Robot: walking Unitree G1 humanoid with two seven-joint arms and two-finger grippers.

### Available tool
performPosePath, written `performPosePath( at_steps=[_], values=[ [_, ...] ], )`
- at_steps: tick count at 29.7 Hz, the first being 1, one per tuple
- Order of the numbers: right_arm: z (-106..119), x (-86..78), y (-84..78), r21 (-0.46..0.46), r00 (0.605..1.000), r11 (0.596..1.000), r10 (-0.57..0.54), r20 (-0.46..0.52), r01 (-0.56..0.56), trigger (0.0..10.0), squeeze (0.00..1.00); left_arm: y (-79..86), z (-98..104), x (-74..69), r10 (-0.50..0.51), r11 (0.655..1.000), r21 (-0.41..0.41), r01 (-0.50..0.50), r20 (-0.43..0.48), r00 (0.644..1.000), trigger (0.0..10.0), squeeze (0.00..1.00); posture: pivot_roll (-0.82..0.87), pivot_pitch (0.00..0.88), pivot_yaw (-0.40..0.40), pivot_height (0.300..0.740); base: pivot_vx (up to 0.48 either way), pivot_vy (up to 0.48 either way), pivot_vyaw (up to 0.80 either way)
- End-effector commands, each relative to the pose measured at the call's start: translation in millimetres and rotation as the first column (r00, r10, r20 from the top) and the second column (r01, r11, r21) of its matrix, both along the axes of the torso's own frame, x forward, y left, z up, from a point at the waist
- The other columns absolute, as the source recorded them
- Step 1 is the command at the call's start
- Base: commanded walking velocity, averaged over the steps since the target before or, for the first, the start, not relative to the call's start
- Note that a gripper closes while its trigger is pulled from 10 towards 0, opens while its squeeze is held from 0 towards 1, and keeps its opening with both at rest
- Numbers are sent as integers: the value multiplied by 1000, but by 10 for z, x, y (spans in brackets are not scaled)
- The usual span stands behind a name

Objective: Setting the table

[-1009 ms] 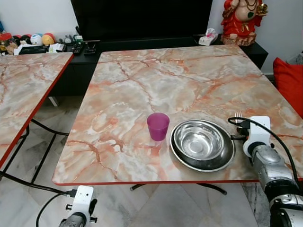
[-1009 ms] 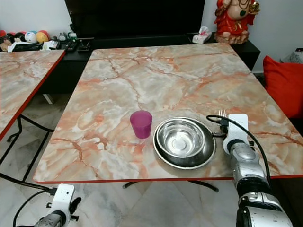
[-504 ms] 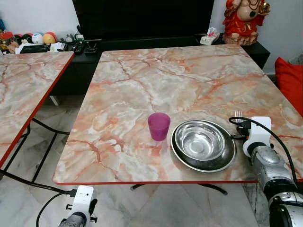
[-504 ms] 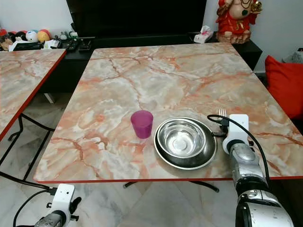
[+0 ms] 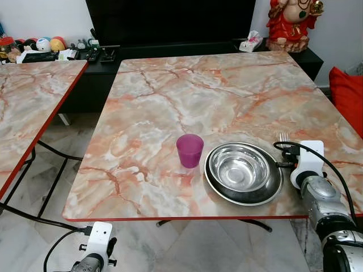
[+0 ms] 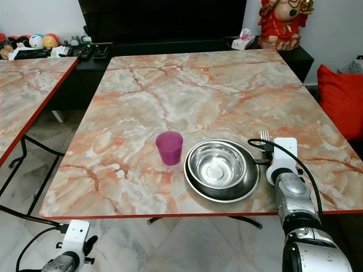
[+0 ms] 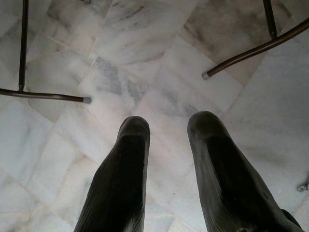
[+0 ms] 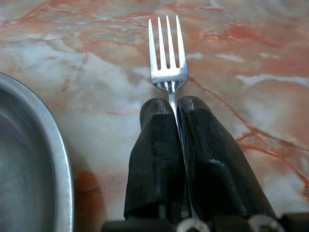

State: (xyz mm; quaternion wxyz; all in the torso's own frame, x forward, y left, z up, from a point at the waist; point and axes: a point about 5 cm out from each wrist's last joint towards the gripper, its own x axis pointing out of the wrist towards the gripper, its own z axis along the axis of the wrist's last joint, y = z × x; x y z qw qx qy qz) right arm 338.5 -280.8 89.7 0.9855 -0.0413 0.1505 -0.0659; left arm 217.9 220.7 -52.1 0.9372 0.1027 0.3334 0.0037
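Observation:
A steel bowl [image 5: 240, 169] rests in a steel plate [image 5: 272, 191] near the front edge of the marble table [image 5: 193, 96]. Just left of them stands a purple cup [image 5: 189, 151]. My right gripper [image 8: 174, 112] is low over the table, right of the plate, shut on the handle of a silver fork [image 8: 167, 53] whose tines [image 5: 283, 136] point away from me. Whether the fork touches the tabletop is unclear. My left gripper [image 7: 166, 128] hangs below the table's front edge over the tiled floor, open and holding nothing.
A second marble table [image 5: 28, 102] stands to the left across a floor gap. A black TV cabinet [image 5: 187, 51] with clutter and a red figurine [image 5: 290, 22] lines the back. A red cushion [image 5: 347, 96] sits at right. Table legs [image 7: 43, 95] cross the floor near the left gripper.
The camera has shifted slightly. The right gripper stays beside the plate with the fork; nothing else has visibly moved.

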Motion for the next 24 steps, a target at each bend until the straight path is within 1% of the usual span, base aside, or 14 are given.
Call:
performPosePath(
  at_steps=[1, 24],
  values=[
    [28, 31, 24, 0, 1000, 1000, 10, 9, -10, 10000, 0, 9, -5, -7, -13, 1000, 8, 13, -11, 1000, 10000, 0, 6, 47, 56, 740, 0, 0, 0],
    [-27, 24, 77, -13, 1000, 1000, 25, -9, -26, 10000, 0, 18, 4, 1, -16, 1000, 13, 16, -5, 1000, 10000, 0, 14, 44, 57, 740, 0, 0, 0]
  ],
)
